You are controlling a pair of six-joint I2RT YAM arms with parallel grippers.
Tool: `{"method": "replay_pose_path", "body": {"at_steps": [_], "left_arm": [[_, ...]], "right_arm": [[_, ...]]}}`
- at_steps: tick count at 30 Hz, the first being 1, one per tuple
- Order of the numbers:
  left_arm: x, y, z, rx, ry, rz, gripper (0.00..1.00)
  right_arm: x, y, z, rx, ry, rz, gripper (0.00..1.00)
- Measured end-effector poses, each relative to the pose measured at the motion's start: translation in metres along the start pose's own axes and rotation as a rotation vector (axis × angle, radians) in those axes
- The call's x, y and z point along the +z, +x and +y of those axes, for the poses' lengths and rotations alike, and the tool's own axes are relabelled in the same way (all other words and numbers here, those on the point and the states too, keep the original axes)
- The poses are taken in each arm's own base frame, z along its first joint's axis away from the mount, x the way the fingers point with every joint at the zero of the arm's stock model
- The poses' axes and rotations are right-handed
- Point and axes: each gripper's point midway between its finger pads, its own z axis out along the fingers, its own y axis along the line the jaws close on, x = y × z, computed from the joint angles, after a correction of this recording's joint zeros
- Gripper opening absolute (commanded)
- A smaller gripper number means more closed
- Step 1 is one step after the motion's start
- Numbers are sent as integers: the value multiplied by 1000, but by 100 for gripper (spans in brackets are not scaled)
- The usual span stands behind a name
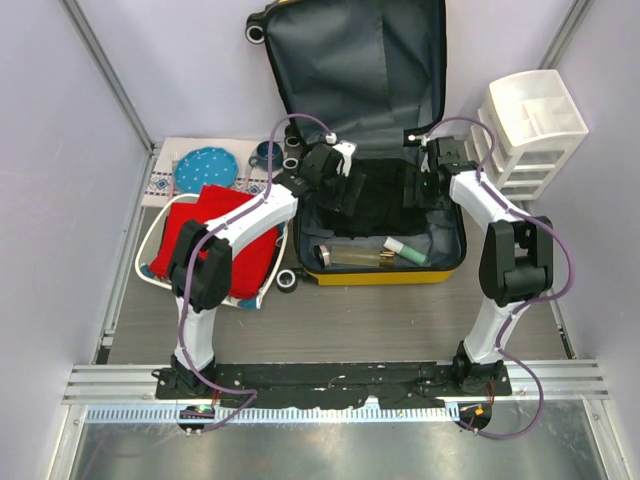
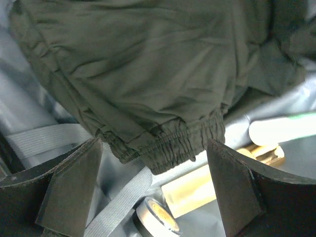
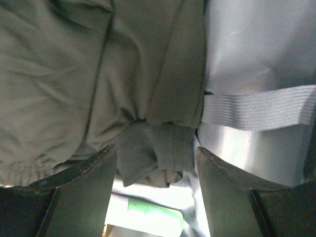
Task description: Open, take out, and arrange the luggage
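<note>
- Left gripper [image 2: 155, 148], jaws spread over the garment [image 2: 148, 59] hem inside the luggage [image 1: 380, 277], which lies open mid-table [image 1: 400, 320]: a shallow close may slip off.
- Right gripper [image 3: 157, 153], likewise unclenched near the luggage's right wall: it may snag the strap [image 3: 256, 111] beside the cuff [image 3: 165, 145].

This looks like a robot lab booth: plain pale walls [image 1: 50, 200], metal frame posts [image 1: 107, 70], and two robot arms [image 1: 510, 262] bolted to a rail [image 1: 110, 382].
</note>
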Motion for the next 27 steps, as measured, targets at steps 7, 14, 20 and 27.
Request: {"method": "replay_pose_path", "body": {"at_steps": [7,14,20,27], "left_arm": [[10,0,20,-141,-132,-24,94],[24,14,23,-207,-160,0,95],[30,19,27,-257,-192,5,93],[54,30,39,-308,-273,15,88]], "right_arm": [[25,4,1,54,3,36,77],[52,15,20,109,-100,94,82],[52,13,28,145,-149,105,69],[56,13,21,151,-119,108,1]]}}
